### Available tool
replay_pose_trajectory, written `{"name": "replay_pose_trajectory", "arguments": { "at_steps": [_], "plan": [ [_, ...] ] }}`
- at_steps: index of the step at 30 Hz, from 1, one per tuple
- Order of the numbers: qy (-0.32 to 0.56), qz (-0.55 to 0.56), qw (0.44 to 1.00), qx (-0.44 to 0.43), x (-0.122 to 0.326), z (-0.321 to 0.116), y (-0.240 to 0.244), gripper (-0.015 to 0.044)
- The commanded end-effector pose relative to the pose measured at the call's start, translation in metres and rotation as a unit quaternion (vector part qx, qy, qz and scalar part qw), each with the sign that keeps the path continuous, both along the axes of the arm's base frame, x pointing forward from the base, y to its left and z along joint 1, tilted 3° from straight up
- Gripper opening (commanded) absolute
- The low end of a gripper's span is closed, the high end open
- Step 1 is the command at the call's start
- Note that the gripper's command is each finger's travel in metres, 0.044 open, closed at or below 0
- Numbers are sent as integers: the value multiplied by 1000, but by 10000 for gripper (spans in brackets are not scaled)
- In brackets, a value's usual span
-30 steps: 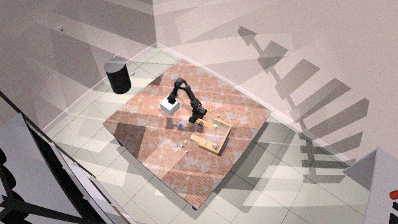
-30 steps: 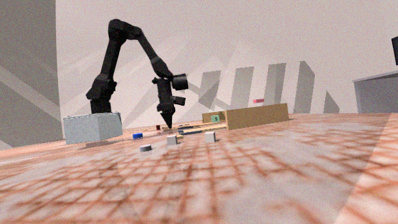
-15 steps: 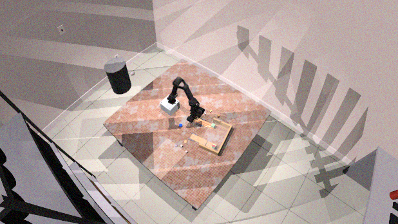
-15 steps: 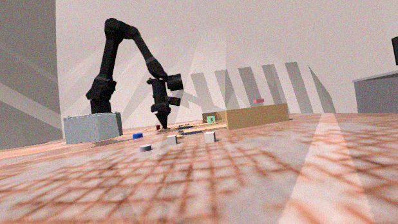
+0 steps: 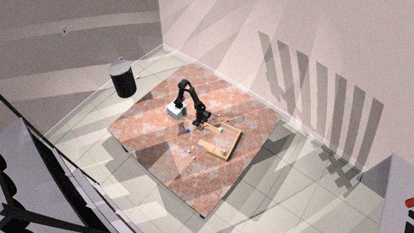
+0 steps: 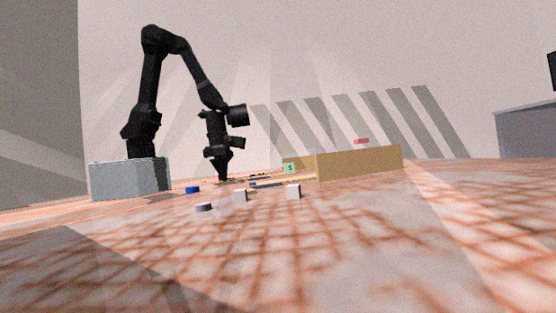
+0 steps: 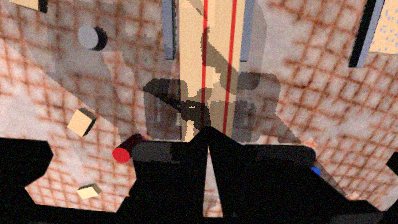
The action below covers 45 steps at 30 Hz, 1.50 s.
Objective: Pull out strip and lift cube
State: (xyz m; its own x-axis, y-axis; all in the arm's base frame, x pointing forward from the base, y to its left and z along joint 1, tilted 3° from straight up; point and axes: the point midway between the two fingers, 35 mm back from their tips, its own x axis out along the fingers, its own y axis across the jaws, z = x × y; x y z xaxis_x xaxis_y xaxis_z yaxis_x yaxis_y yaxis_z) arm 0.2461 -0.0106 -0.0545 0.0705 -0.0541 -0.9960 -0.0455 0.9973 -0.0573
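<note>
My gripper (image 6: 222,179) (image 7: 207,130) is shut and empty, fingertips pointing down low over the near end of a pale strip with two red lines (image 5: 211,127) (image 7: 192,70). Whether the tips touch it cannot be told. That strip runs between blue-grey rails (image 7: 169,30). A green cube (image 5: 220,130) (image 6: 289,167) marked S or 5 is at its far end. A second, wider pale strip (image 5: 205,144) with blue speckles, also in the wrist view (image 7: 387,35), shows a dark line across it in the top view. A cube with a red top (image 5: 222,152) (image 6: 361,140) is at its far end.
A wooden wall (image 5: 236,142) (image 6: 360,162) borders the far side of the strips. A blue disc (image 5: 187,130) (image 6: 192,190), two white cubes (image 6: 293,192) (image 6: 240,194) and a grey disc (image 6: 203,207) lie nearby. A red cylinder (image 7: 121,155) and a wooden block (image 7: 80,122) are left of the fingers.
</note>
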Motion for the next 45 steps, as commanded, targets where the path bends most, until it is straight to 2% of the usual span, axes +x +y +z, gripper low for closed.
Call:
{"name": "replay_pose_trajectory", "arguments": {
  "at_steps": [1, 45],
  "plan": [
    [17, 2, 1000, 1, -16, -5, 0, 0],
    [19, 2, 1000, 1, -60, -7, -3, 0]
  ]
}}
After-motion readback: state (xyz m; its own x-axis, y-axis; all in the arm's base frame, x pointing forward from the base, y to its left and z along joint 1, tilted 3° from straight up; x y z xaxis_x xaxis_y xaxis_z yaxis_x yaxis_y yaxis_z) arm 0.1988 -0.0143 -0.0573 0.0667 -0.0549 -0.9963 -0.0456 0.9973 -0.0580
